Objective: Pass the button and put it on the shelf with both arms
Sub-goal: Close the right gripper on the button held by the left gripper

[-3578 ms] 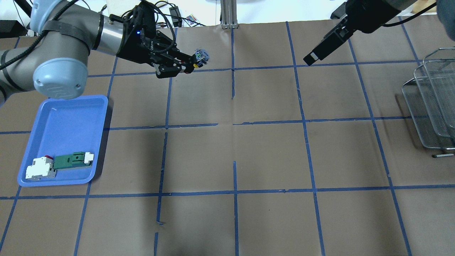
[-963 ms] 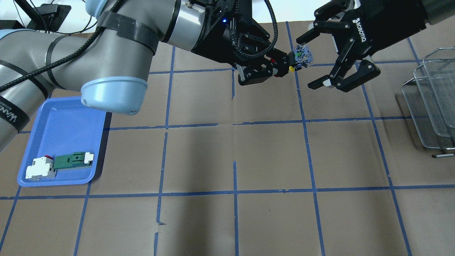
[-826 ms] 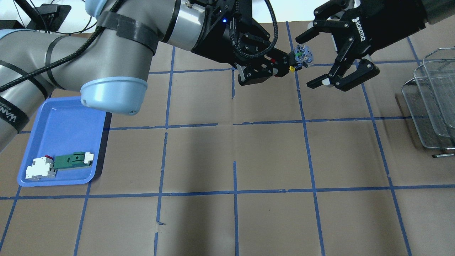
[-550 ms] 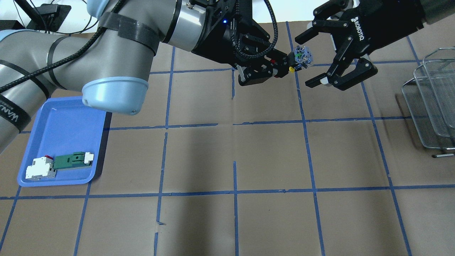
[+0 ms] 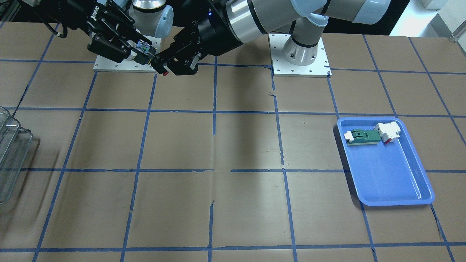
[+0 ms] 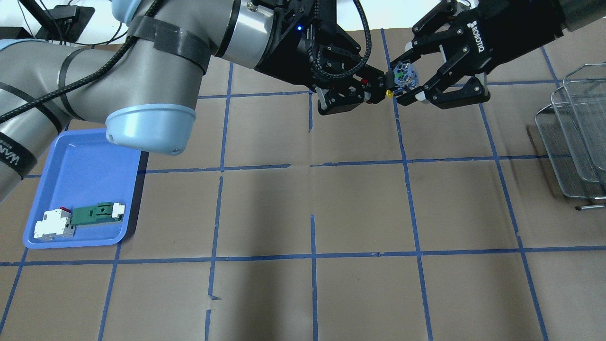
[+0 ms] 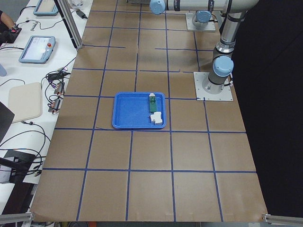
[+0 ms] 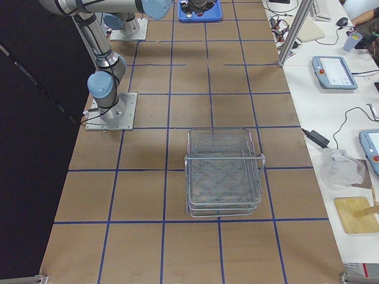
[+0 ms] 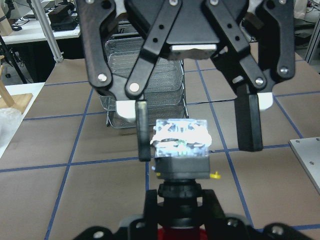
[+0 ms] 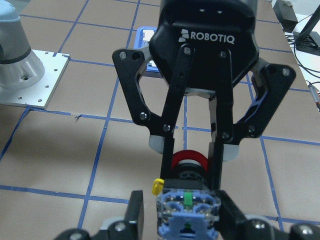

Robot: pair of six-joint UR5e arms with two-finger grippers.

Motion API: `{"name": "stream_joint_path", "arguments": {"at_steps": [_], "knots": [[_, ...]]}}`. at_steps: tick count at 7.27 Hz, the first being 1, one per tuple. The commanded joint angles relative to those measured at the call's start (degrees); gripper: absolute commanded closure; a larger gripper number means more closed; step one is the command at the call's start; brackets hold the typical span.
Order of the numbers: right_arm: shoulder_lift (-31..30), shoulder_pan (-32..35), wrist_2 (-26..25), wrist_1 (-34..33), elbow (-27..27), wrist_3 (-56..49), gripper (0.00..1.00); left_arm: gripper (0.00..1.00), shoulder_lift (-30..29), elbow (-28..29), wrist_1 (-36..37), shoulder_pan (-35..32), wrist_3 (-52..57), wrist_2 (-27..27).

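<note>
The table (image 6: 360, 208) shows bare paper from the handover, upper centre of the overhead view, to the shelf (image 6: 578, 128) at the right edge. The shelf's raised wire rims are probably the only edges to clear. The tray (image 6: 90, 161) sits lower left, well apart. The left gripper (image 6: 377, 88) is clamped on the collar end of the button (image 6: 402, 77), held in mid-air. The right gripper (image 6: 406, 80) has its fingers apart, straddling the blue-and-white block. The button looks light, rigid and smooth, so the block's flat sides are likely the best hold.
</note>
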Motion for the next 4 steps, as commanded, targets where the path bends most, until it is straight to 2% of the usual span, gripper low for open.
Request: {"name": "stream_joint_path", "arguments": {"at_steps": [1,2,3,4], "knots": [[-0.3,0.0,0.0,0.0,-0.1,0.2,1.00,0.93,0.0,0.0,0.1,-0.1,0.1,0.0],[-0.4,0.0,0.0,0.0,-0.1,0.2,1.00,0.93,0.4,0.0,0.0,-0.4,0.0,-0.3],[-0.4,0.0,0.0,0.0,-0.2,0.2,1.00,0.62,0.8,0.2,0.1,-0.6,0.0,-0.3],[-0.4,0.0,0.0,0.1,-0.2,0.2,1.00,0.01,1.0,0.2,0.0,-0.6,0.2,0.4]]}}
